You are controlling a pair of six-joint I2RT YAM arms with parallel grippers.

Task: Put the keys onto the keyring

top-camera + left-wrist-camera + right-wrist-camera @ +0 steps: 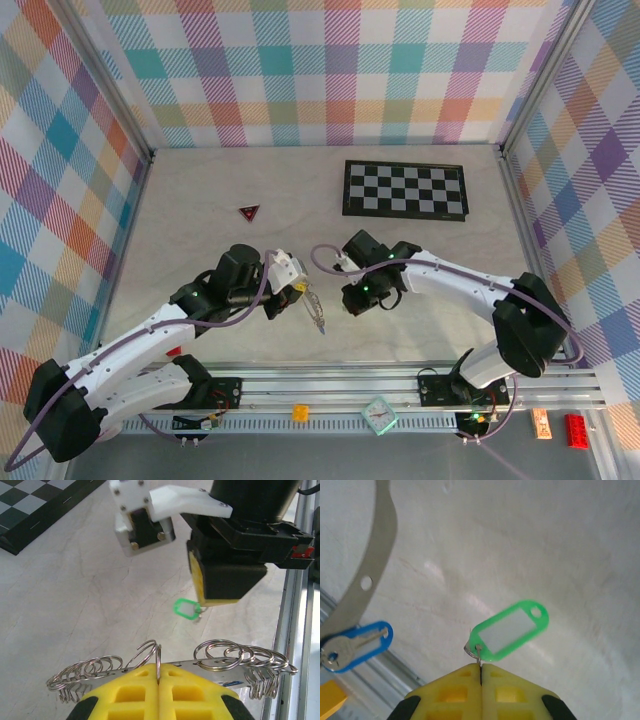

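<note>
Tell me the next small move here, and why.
Probably ease the right claw toward the left claw. The right is shut on the green key tag, which hangs apart from the keyring. The left pinches the keyring at one of its loops, so the gap likely needs closing before any threading.

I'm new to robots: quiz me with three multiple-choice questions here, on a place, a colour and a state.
1. The black-and-white checkerboard lies: A back right; B near left; C between the arms.
2. The oval plastic key tag in the right gripper is: A blue; B green; C red.
3. The left gripper is: A wide open; B shut on the grey metal keyring; C shut, empty.
Answers: A, the top view shows it there; B, green in the right wrist view; B, it pinches a ring.
</note>
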